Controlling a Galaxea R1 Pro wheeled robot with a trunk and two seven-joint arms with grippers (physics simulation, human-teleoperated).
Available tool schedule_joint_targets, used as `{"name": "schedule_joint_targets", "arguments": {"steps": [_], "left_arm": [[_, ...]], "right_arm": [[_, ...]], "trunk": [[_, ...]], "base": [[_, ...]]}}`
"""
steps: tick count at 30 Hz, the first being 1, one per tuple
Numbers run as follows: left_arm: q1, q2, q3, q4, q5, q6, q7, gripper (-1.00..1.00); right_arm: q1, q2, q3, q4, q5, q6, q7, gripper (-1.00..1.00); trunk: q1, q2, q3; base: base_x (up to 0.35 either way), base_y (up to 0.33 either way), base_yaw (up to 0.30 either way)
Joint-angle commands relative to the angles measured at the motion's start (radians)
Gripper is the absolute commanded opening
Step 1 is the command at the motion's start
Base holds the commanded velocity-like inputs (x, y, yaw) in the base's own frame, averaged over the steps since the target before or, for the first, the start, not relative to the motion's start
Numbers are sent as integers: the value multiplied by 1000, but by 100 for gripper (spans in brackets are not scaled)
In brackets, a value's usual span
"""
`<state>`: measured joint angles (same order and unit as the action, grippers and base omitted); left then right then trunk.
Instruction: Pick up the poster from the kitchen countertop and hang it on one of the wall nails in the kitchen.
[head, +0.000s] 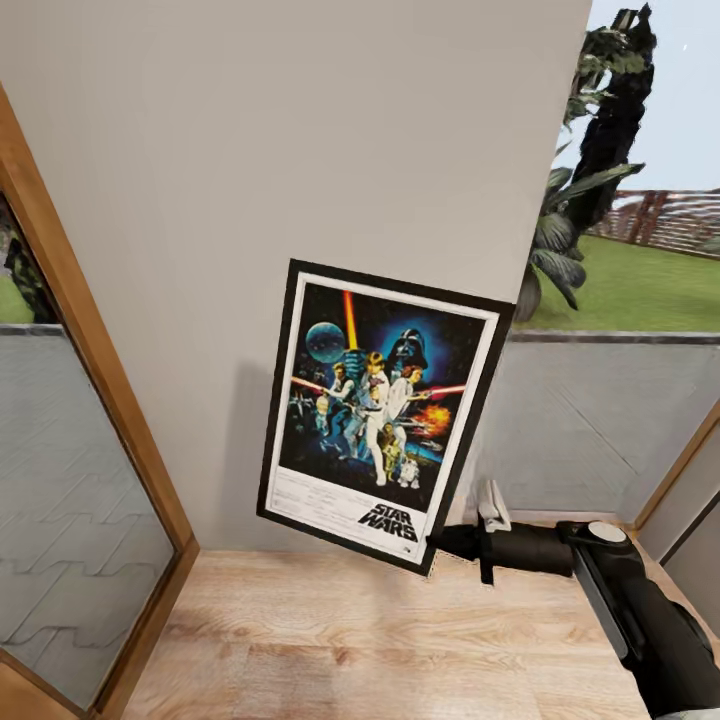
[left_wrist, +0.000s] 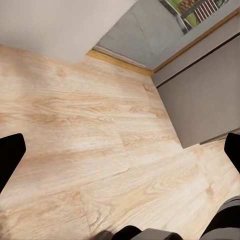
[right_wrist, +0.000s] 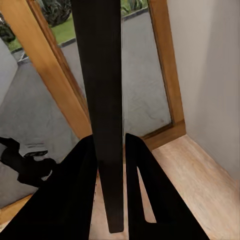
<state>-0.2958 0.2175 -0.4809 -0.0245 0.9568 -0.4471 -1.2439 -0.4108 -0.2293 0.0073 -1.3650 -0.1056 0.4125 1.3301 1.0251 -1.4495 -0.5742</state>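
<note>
Grey wall (head: 300, 120) — wooden floor (head: 380, 640) — garden plants (head: 600, 150)

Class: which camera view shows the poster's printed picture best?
The head view: the poster faces the camera, tilted against the grey wall. The right wrist view shows its black edge between the right gripper fingers.

Even, soft daylight fills all three renders, with no glare. The plain pale grey wall (head: 300, 150) carries a faint shadow just left of the black-framed Star Wars poster (head: 380, 415). The light wooden plank floor (left_wrist: 100, 150) looks bright and slightly blurred. The black right fingers (right_wrist: 142, 190) are featureless silhouettes. Straight edges lean toward the head view's corners.
</note>
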Motion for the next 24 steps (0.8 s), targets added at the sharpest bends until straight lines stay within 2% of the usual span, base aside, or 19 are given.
{"name": "schedule_joint_targets", "arguments": {"steps": [1,5,6,8,9,16,20,21,24], "left_arm": [[0,0,-8,0,8,-5,-2,100],[-1,0,-8,0,8,-6,-1,100],[-1,0,-8,0,8,-7,-1,100],[-1,0,-8,0,8,-7,0,100],[-1,0,-8,0,8,-7,0,100],[-1,3,-8,0,7,-7,7,100],[-1,3,-10,-1,5,-6,93,100],[-1,3,-12,-2,4,-6,137,100],[0,2,-15,-3,3,-6,193,100]], "right_arm": [[-28,3,20,-6,-6,44,0,-100],[-90,7,64,-13,-5,102,-12,-100],[-117,11,85,-15,-4,130,-25,-100],[-157,26,120,-16,-4,164,-44,-100],[-191,44,154,-17,-4,187,-56,-100],[-277,92,216,-17,7,263,-68,-100],[-315,106,230,-17,66,307,-69,-100],[-327,117,232,-17,85,324,-69,-100],[-348,135,235,-17,105,348,-67,-100]], "trunk": [[0,-1,-1],[0,-1,-1],[0,-1,-1],[0,-1,-1],[0,-1,-1],[0,-1,-1],[0,-1,-1],[0,-1,-1],[0,-1,-1]], "base": [[0,0,0],[0,0,0],[0,0,0],[0,0,0],[0,0,0],[0,0,0],[0,0,0],[0,0,0],[0,0,0]]}}
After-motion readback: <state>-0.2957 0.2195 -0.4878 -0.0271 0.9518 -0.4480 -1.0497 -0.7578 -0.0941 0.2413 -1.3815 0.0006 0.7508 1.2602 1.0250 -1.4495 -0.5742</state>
